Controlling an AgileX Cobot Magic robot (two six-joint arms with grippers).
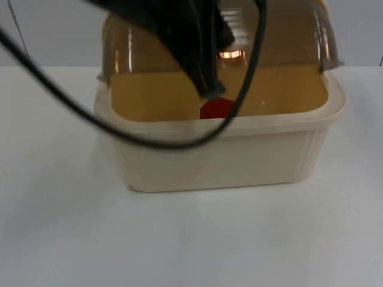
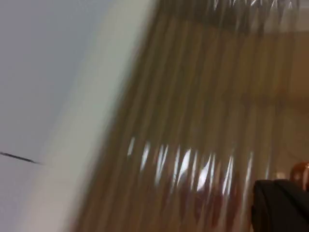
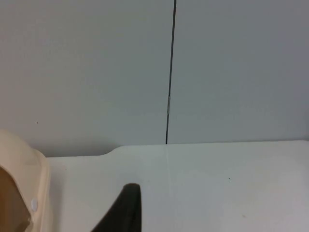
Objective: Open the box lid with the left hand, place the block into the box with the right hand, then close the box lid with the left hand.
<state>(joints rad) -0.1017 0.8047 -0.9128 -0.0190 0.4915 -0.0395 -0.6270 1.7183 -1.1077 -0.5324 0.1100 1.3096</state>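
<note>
Red block (image 1: 216, 109) lies in box (image 1: 227, 155) just below left gripper (image 1: 210, 89)

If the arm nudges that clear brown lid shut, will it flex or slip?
The lid looks like thin, ribbed translucent plastic, so it probably flexes a little and weighs little. Its glossy highlights in the left wrist view suggest a slick surface, so a fingertip may slide. The cream box is broad and low, so tipping seems unlikely.

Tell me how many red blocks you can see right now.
1. A red block lies inside the cream box, under the left gripper, with the clear brown lid raised behind. Others could be hidden behind the box's front wall.
</note>
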